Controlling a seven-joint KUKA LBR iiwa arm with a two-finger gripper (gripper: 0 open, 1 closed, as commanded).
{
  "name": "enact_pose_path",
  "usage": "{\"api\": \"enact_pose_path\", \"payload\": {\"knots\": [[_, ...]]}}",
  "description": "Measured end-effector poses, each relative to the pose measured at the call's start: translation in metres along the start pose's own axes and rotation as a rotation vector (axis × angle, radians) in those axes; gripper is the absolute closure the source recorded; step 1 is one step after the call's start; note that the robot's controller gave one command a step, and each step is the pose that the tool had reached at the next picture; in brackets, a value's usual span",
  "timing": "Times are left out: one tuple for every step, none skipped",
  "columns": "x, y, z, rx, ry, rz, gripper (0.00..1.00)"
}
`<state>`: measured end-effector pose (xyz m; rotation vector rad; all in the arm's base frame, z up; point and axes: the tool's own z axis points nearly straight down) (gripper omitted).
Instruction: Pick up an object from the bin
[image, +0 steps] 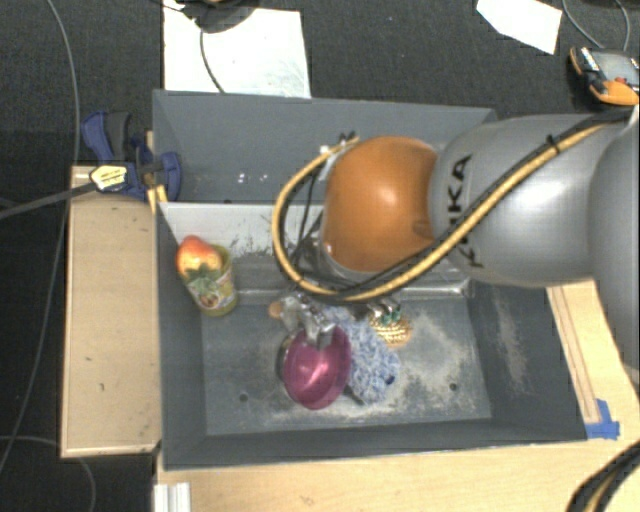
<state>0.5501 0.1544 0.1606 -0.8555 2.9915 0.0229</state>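
My gripper (310, 322) hangs below the arm's orange cover near the middle of the bin, just at the upper rim of a magenta rounded cup-like thing (316, 374). I cannot tell whether it touches that cup. A pale blue knitted piece (374, 364) lies against the cup's right side. A small gold and green trinket (391, 326) sits just right of the gripper, partly under the arm.
A small can with a red and yellow fruit on top (205, 275) stands at the bin's left wall, well away from the gripper. The arm and its looped cable cover the back middle of the bin. Bare floor lies front left and right.
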Motion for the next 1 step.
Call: {"api": "enact_pose_path", "payload": {"knots": [[0.0136,0.0336,-0.0698,0.0,0.001,0.113,1.0]]}}
